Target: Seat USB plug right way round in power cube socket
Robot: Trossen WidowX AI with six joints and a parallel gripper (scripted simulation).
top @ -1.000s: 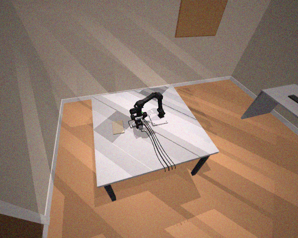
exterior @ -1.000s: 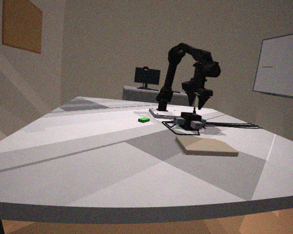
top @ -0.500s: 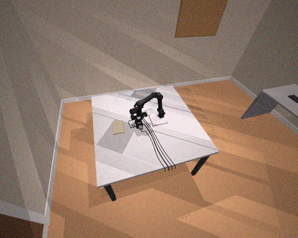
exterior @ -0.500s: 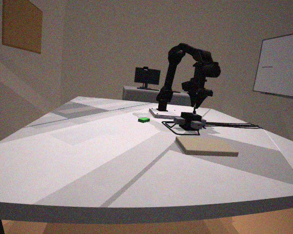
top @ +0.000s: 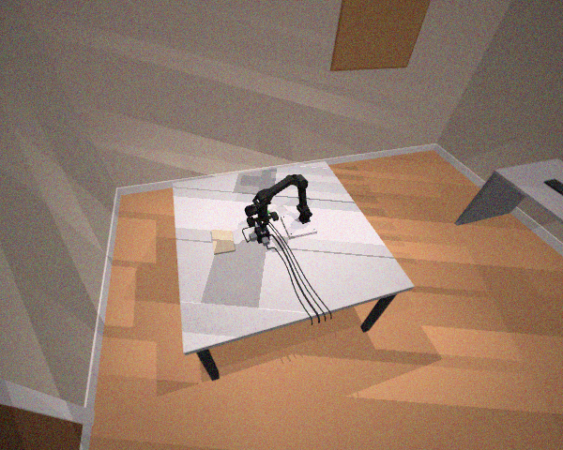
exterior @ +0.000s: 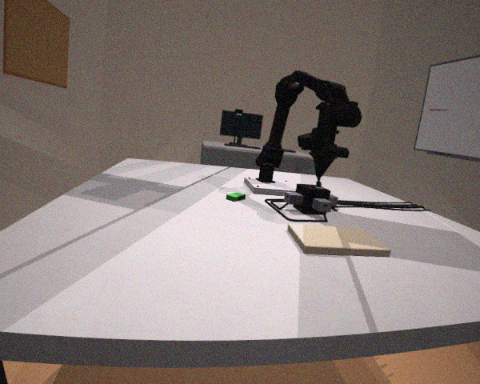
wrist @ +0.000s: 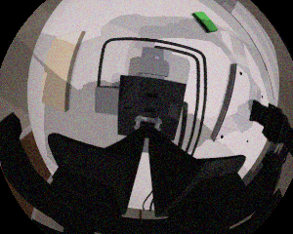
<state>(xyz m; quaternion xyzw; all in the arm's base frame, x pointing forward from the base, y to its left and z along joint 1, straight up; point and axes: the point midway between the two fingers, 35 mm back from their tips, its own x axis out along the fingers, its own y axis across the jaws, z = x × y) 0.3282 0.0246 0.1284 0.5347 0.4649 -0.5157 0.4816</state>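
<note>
The black power cube (top: pixel 261 237) (exterior: pixel 311 198) (wrist: pixel 151 93) sits on the white table (top: pixel 320 271) (exterior: pixel 170 289), with grey plugs on its sides. My gripper (exterior: pixel 318 177) (wrist: pixel 147 132) points straight down over the cube's top and is shut on the USB plug. The plug's thin dark upper part (exterior: pixel 318 182) shows between the fingertips and the cube's top. A light grey bracket-like outline shows just ahead of the fingertips in the wrist view. The fingers hide most of the plug and socket, so its depth and which way round it is cannot be seen.
Black cables (top: pixel 291 271) (exterior: pixel 381 203) loop around the cube and run to the table edge. A tan board (top: pixel 222 242) (exterior: pixel 339 242) (wrist: pixel 56 73) lies beside the cube. A small green block (exterior: pixel 235 196) (wrist: pixel 205 21) lies near the arm's base plate (wrist: pixel 226 102).
</note>
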